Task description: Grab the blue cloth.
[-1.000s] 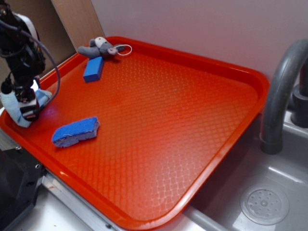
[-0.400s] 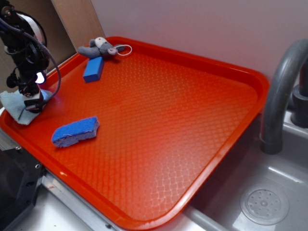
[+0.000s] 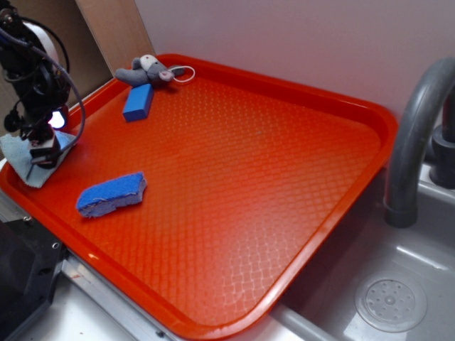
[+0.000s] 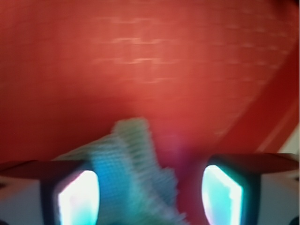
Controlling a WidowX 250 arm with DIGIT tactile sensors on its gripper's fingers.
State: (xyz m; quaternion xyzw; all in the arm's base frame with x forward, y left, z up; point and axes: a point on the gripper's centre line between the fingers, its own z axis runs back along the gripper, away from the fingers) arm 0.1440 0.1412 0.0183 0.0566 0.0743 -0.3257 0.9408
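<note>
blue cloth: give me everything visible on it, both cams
The blue cloth is a small pale blue-grey rag with a fuzzy, grid-like weave, crumpled rather than flat. It lies at the left edge of the red tray, one corner draped over the rim. The gripper is down on it. In the wrist view a bunched fold of the cloth rises between the two fingers, which stand apart; that view is blurred, so contact with the pads is unclear.
</note>
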